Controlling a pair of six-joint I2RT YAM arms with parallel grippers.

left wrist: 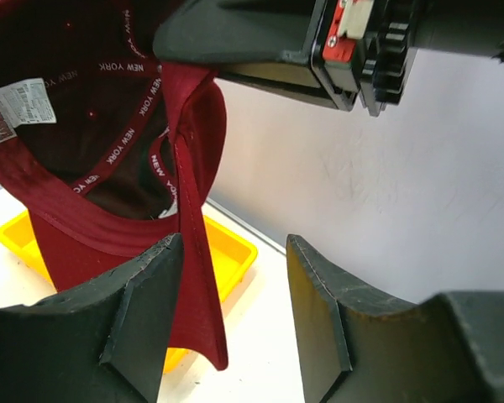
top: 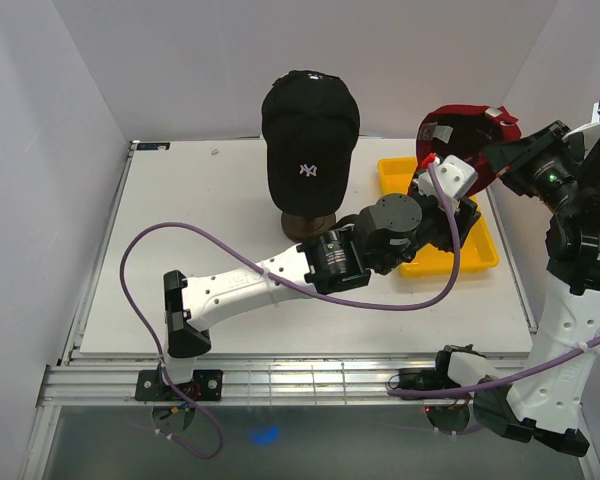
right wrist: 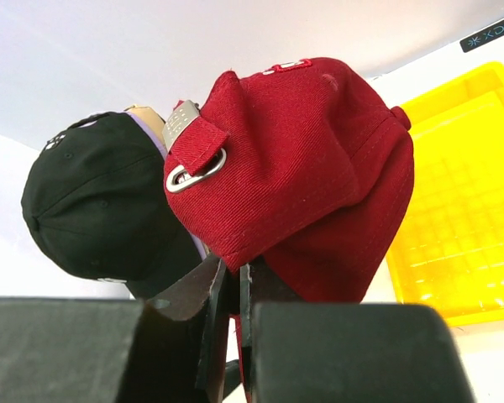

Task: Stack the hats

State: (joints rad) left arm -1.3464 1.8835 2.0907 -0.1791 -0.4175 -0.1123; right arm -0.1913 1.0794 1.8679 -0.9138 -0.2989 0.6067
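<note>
The red cap hangs in the air over the yellow tray, its hollow inside facing the camera. My right gripper is shut on its lower edge; the right wrist view shows both fingers pinching the red fabric at the gripper. My left gripper is open just below the cap. In the left wrist view the gripper has its jaws wide apart, and a red flap hangs beside the left finger. The black NY cap tops the stack on the mannequin head; a lavender edge shows under it.
The yellow tray lies at the table's right, under the left wrist, and also shows in the right wrist view. The mannequin's dark round base stands at centre back. White walls close in at the back and both sides.
</note>
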